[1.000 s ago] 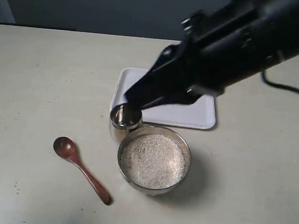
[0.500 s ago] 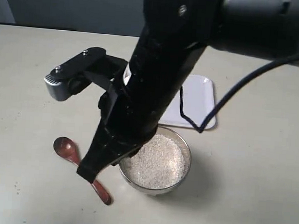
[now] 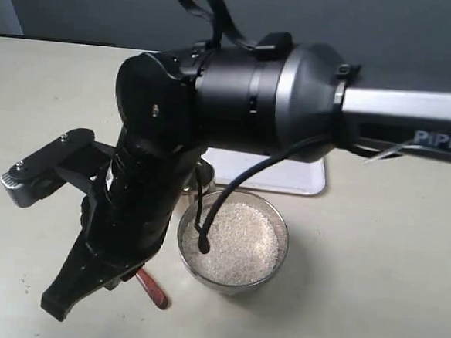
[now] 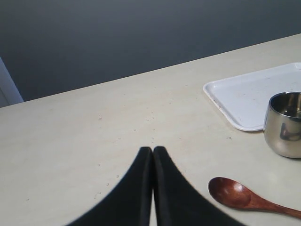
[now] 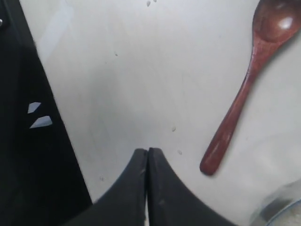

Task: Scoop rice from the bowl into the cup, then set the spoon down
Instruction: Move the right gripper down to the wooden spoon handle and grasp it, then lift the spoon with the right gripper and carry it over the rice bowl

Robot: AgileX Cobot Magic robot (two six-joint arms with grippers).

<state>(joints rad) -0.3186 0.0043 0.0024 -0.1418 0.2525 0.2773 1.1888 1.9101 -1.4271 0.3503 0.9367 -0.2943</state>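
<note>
The steel bowl [image 3: 278,219], heaped with white rice [image 3: 240,243], stands at mid-table. The brown wooden spoon [image 5: 240,99] lies flat on the table beside it; in the exterior view only its handle end [image 3: 153,288] shows under the arm. The small steel cup [image 4: 284,125] stands upright by the tray, almost wholly hidden in the exterior view. My right gripper [image 3: 57,308] points down to the spoon's left and is shut and empty [image 5: 148,150]. My left gripper [image 4: 153,149] is shut and empty, high over the table short of the spoon's scoop [image 4: 230,193].
A white tray [image 3: 302,178] lies behind the bowl and holds nothing in the left wrist view [image 4: 249,94]. The right arm's bulky black body [image 3: 238,100] spans the scene's middle. A few loose grains [image 5: 174,128] dot the table. A dark mass [image 5: 19,141] fills one side of the right wrist view.
The right arm has swung down and to the left across the exterior view. It now covers the cup and the spoon's scoop. Bowl and spoon have not moved.
</note>
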